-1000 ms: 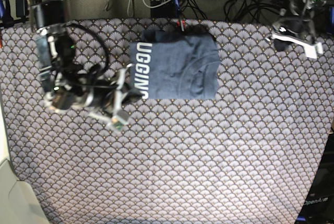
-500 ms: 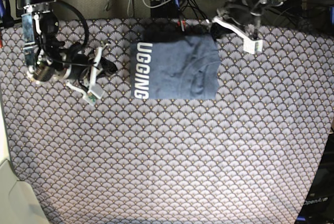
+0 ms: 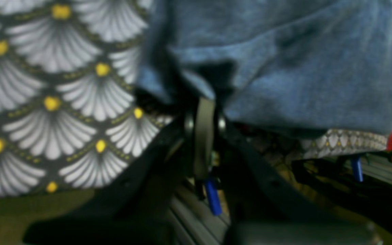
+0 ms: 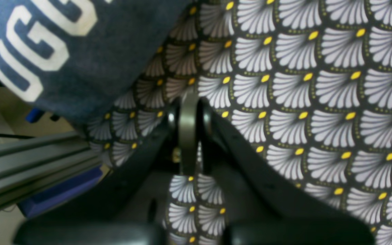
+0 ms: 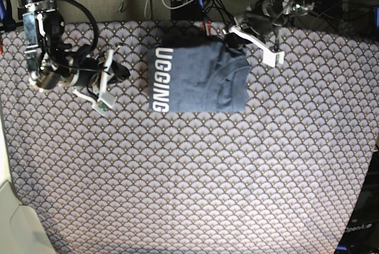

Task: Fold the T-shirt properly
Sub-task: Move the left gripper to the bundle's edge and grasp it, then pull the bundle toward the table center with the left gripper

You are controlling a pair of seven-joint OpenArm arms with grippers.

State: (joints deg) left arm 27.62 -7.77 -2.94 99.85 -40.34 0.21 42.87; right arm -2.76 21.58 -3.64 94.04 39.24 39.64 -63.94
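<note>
T-shirt (image 5: pixel 198 77) folded on tablecloth (image 5: pixel 195 177); left gripper (image 5: pixel 232 38) clenched at its corner, right gripper (image 5: pixel 120 71) clenched, empty.

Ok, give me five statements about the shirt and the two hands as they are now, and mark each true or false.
1. The T-shirt lies folded into a compact rectangle near the far edge of the tablecloth. True.
2. White letters run along the shirt's edge nearest the right hand. True.
3. The right hand rests on top of the shirt. False: it is beside the shirt, over bare tablecloth, with a gap between them.
4. The left hand is far from the shirt, out by the table's corner. False: it is at the shirt's far corner, its tips against the fabric.
5. Both hands are wide open. False: both are shut.
</note>
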